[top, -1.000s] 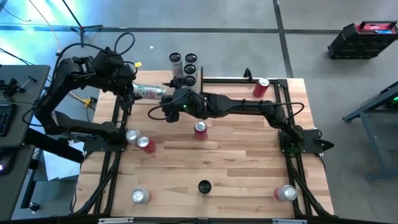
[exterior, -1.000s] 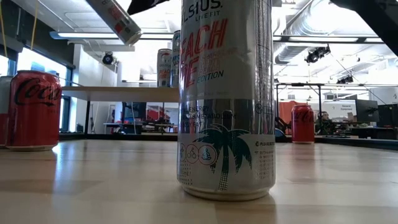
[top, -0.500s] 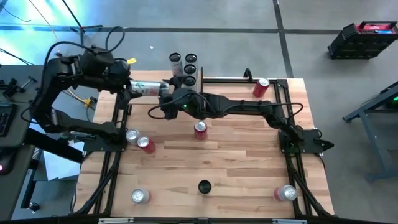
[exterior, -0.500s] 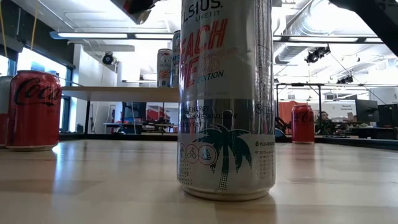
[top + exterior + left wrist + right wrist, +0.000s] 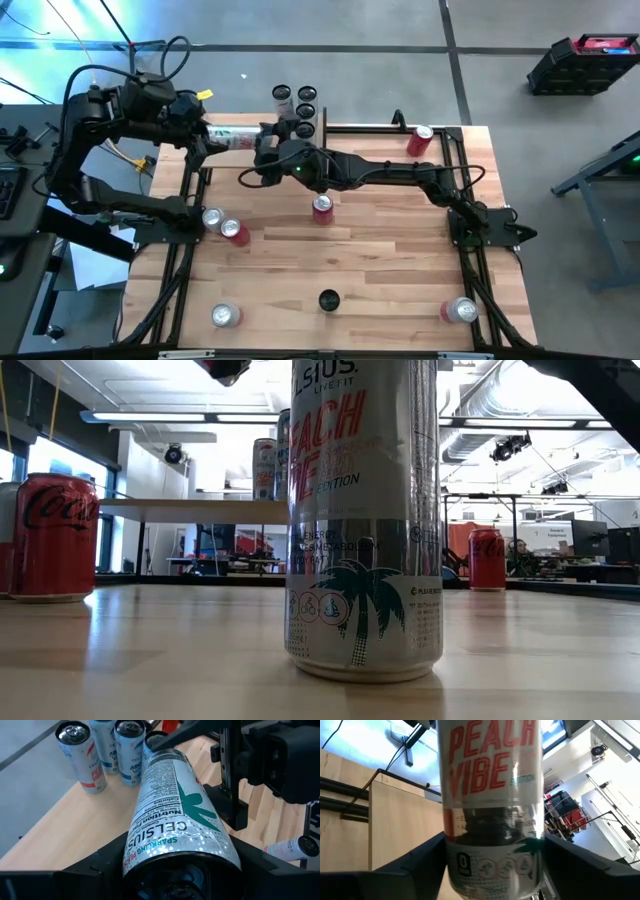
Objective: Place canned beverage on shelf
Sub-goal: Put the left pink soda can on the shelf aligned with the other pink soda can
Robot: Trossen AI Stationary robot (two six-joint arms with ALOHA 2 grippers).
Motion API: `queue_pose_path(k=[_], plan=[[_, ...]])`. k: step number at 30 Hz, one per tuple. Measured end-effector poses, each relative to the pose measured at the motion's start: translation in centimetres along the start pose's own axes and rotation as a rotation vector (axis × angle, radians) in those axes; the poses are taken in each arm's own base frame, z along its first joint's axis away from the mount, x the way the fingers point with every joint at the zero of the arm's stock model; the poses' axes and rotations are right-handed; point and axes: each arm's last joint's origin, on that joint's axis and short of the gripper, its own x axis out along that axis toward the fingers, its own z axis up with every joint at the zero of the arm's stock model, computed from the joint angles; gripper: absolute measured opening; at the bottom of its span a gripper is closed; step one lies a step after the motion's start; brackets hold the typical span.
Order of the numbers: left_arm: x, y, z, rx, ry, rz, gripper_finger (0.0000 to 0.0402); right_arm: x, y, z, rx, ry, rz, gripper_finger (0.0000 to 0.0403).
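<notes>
Holds the can (image 5: pixel 237 138) on its side in the air, over the tabletop's (image 5: pixel 400 260) far edge near the far-left corner, directly above the shelf (image 5: pixel 190 510). Shows only a sliver of it at the top of the low view (image 5: pixel 222 368). Reads "Celsius" and "Peach Vibe" on its silver wall.

Grips it at the lid end with the left gripper (image 5: pixel 212 136), fingers (image 5: pixel 90 870) closed against both sides. Meets it at the other end with the right gripper (image 5: pixel 266 142), reached across from the right edge. Has the can between that gripper's fingers (image 5: pixel 415 865); cannot tell whether clamped on it or only set around it.

Carries four upright shelf cans (image 5: pixel 297 103) on the shelf, close together, near the held can's far end in the left wrist view (image 5: pixel 100 750).

On the tabletop: a red can (image 5: pixel 321 208) upright near the middle, a pair of cans (image 5: pixel 222 224) touching by the left edge, one silver can (image 5: pixel 225 315) toward the near-left corner, another (image 5: pixel 460 310) at the near-right corner, an upright red one (image 5: pixel 419 140) at the far-right corner. Stands a dark-topped can (image 5: pixel 329 299) near the near edge, well apart from the rest.
</notes>
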Motion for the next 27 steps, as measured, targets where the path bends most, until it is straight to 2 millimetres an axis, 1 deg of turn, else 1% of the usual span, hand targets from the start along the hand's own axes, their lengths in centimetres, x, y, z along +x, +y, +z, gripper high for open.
queue_pose_path(k=[3,5,9,14,18,23,27], plan=[[0.0,0.0,0.1,0.009,-0.013,-0.002,0.0241,0.0,0.0,0.0,-0.003,0.002,-0.003,0.0258],[0.0,0.0,0.1,0.015,-0.014,0.000,0.0241,0.0,0.0,0.0,-0.003,0.002,-0.003,0.0244],[0.0,0.0,0.2,0.031,-0.022,-0.001,0.0248,0.0,-0.1,0.0,-0.001,0.007,-0.014,0.0242],[-0.4,0.0,0.4,0.062,-0.077,-0.001,0.0283,-0.4,-0.2,0.5,0.031,0.012,-0.073,0.0250],[-2.0,-0.1,0.7,0.087,-0.222,-0.001,0.0306,-0.5,-0.5,1.0,0.075,-0.021,-0.110,0.0250],[-4.2,-0.2,1.5,0.107,-0.455,0.014,0.0308,-0.7,-1.4,1.4,0.173,-0.027,-0.206,0.0251],[-4.7,-0.3,2.0,0.128,-0.566,0.024,0.0308,-0.9,-2.3,1.9,0.299,-0.075,-0.269,0.0251]])
